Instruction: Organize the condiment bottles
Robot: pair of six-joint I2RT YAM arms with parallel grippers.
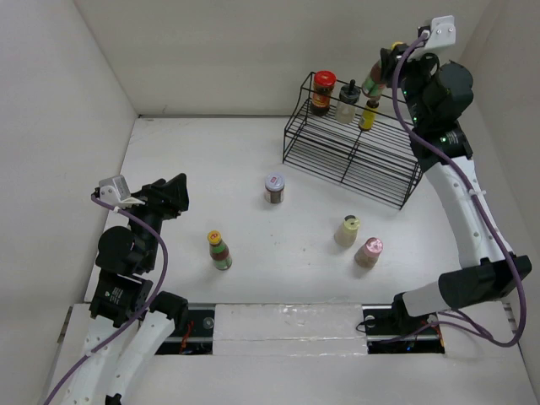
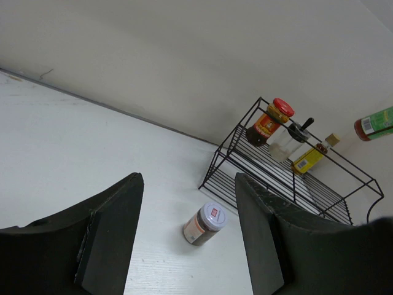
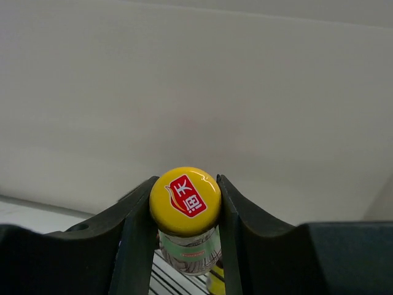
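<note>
Clamped in the right gripper [image 3: 186, 190] just under its cap: a yellow-capped bottle [image 2: 374, 125], hanging above the middle of the wire rack [image 1: 354, 160] (not yet on a shelf). Could swing or slip, gripped so high, and knock the yellow dark-capped bottle [image 1: 368, 116] on the top tier. Stretched tall and far back on the right. With the left gripper [image 2: 187, 184] parted, empty, well above the table [image 1: 211, 160].
</note>
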